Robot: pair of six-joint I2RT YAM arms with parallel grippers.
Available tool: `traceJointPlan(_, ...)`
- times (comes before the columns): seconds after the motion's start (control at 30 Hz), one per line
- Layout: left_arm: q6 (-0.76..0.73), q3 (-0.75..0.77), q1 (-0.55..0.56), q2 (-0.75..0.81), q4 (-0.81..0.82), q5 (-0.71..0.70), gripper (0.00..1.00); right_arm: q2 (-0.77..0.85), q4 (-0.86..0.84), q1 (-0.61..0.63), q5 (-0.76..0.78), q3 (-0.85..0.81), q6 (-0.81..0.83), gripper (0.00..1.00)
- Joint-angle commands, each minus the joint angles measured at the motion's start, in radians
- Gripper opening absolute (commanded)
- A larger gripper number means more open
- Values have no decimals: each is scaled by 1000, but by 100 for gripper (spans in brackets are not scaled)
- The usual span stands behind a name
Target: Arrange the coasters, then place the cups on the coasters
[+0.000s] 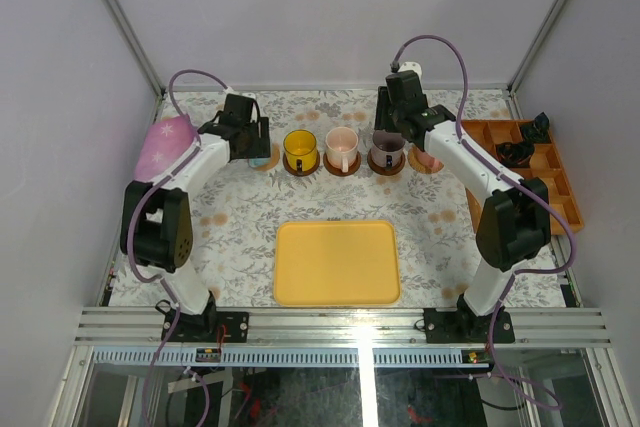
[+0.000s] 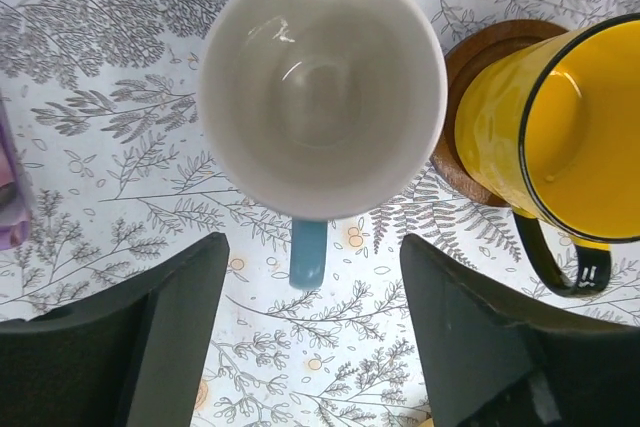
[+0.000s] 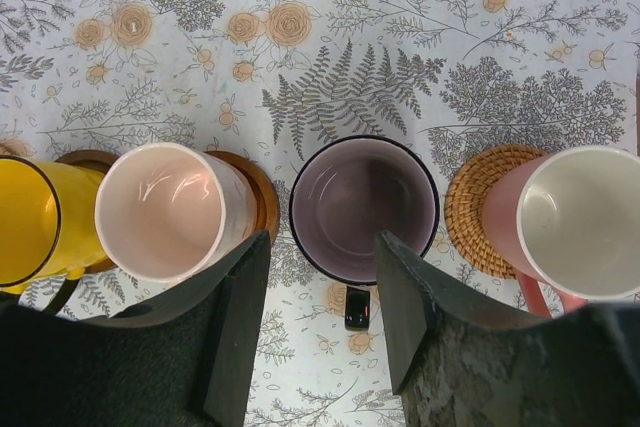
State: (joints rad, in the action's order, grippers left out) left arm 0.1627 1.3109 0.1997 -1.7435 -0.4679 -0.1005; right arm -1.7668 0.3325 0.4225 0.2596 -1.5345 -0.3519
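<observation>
Nearest us lies the yellow tray (image 1: 337,292), and at its 12 o'clock we have the cups lined up across the patterned cloth (image 1: 230,227). Starting far left: the left gripper (image 2: 312,257) hangs released, fingers spread wide either side of the blue handle and touching neither it nor the mug. That white cup (image 2: 320,87) stands upright, handle pointing to 6 o'clock in the wrist view; we cannot see a coaster beneath it. At its 3 o'clock, just beside it, the amber cup (image 2: 580,117) sits on a dark coaster (image 2: 478,47). Next along, the pale pink cup (image 3: 165,209) rests on a brown coaster (image 3: 262,192). Then the purple cup (image 3: 362,202), upright, its little handle at 6 o'clock in the gap of the right gripper (image 3: 323,242), whose jaws stand parted and clamp nothing. At 3 o'clock of that, the salmon cup (image 3: 585,222) sits on a woven coaster (image 3: 470,209). Far right, we spot an orange bin (image 1: 555,162) holding black parts (image 1: 540,127).
</observation>
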Motion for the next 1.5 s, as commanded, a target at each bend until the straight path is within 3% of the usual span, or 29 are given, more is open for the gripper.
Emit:
traceJointPlan(0.0,0,3,-9,71,-6,-39,71,12,-5,-4,19,-46,-1,54)
traceJointPlan(0.2,12,45,-11,129,-11,-62,80,41,-15,-38,93,-32,9,59)
traceJointPlan(0.23,12,57,-11,137,-11,-66,93,50,-20,-57,96,-24,6,60)
traceJointPlan(0.27,13,71,-12,138,-11,-69,99,62,-27,-76,100,-15,3,62)
traceJointPlan(0.47,32,130,-50,131,-9,-128,100,159,-92,-191,180,84,3,81)
traceJointPlan(0.63,80,121,-156,146,43,-148,100,265,-143,-287,280,179,-19,100)
traceJointPlan(0.9,199,67,-391,188,74,-4,100,440,-209,-390,425,304,-15,99)
traceJointPlan(1.17,156,15,-396,246,82,-67,100,543,-308,-390,552,375,80,99)
traceJointPlan(1.47,133,-49,-396,343,114,-121,100,492,-299,-390,548,344,90,99)
